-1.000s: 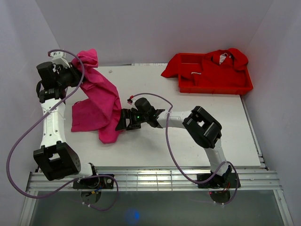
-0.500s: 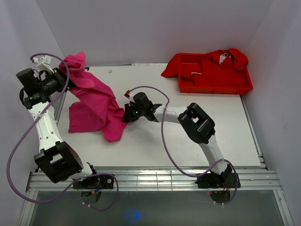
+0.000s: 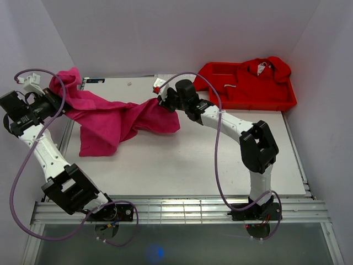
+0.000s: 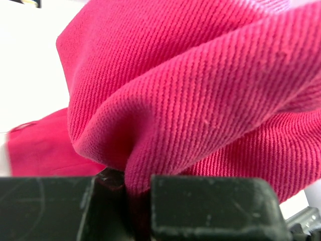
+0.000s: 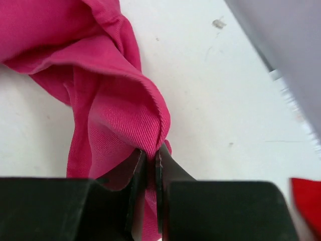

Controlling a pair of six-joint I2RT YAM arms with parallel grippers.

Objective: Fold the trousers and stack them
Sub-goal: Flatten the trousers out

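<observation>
Magenta-pink soft fabric trousers (image 3: 110, 118) are strung across the upper left of the overhead view. Two pinches hold them up, apparently so the cloth can be opened out before folding. At the far left edge the left gripper (image 4: 136, 206) is pressed together on a thick fold of the twill, which bulges up over its black fingers. It sits beyond the left border of the white table (image 3: 182, 165), close to the side wall. Near the upper centre the right gripper (image 5: 152, 201) nips a thin fold edge, its jaws almost meeting with cloth between them.

Between the two holds the garment sags. One loose part drapes onto the tabletop at left, and another lobe lies just below the right hold. By my reading this is the spreading step, with no fold made yet.

Open room lies in the lower centre and lower right of the table. A red plastic tray (image 3: 251, 104) holding bright red garments (image 3: 259, 77) fills the upper right corner, and the left wall leaves little room for pulling further.
</observation>
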